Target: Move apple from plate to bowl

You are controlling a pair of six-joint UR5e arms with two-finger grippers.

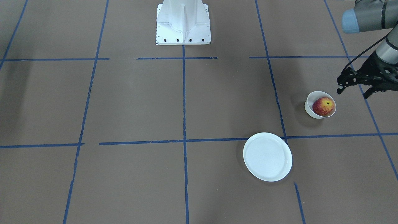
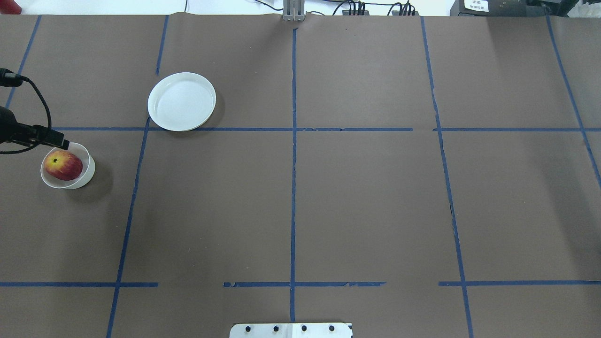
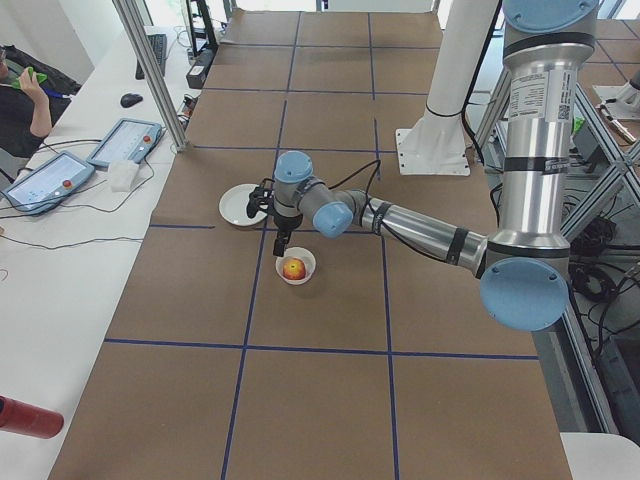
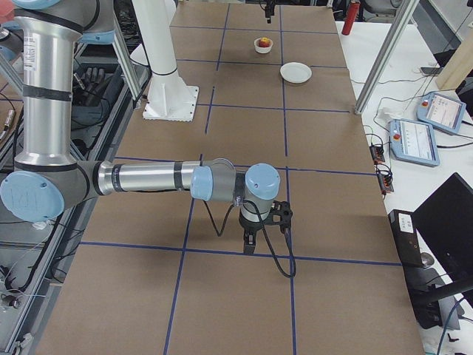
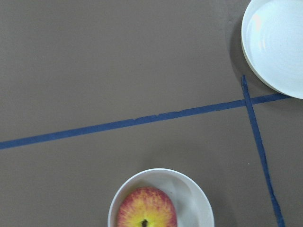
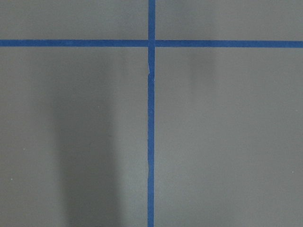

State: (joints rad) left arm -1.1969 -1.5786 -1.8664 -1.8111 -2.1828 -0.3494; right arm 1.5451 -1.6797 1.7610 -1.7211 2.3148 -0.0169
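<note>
The red apple (image 1: 323, 106) with its yellow patch sits inside the small off-white bowl (image 1: 309, 108). The flat white plate (image 1: 267, 157) lies bare on the brown table, apart from the bowl. My left gripper (image 1: 354, 91) hangs open and empty above the table, just beside the bowl on the robot's side. The left wrist view shows the apple (image 5: 146, 215) in the bowl (image 5: 191, 194) at the bottom edge and the plate (image 5: 279, 42) at top right. My right gripper (image 4: 264, 222) hovers over bare table far from the dishes; it is open.
The robot's white base (image 1: 183, 23) stands at the table's robot-side edge. Blue tape lines (image 2: 293, 141) divide the brown table into squares. Tablets and cables lie on the side bench (image 3: 60, 180) beyond the table.
</note>
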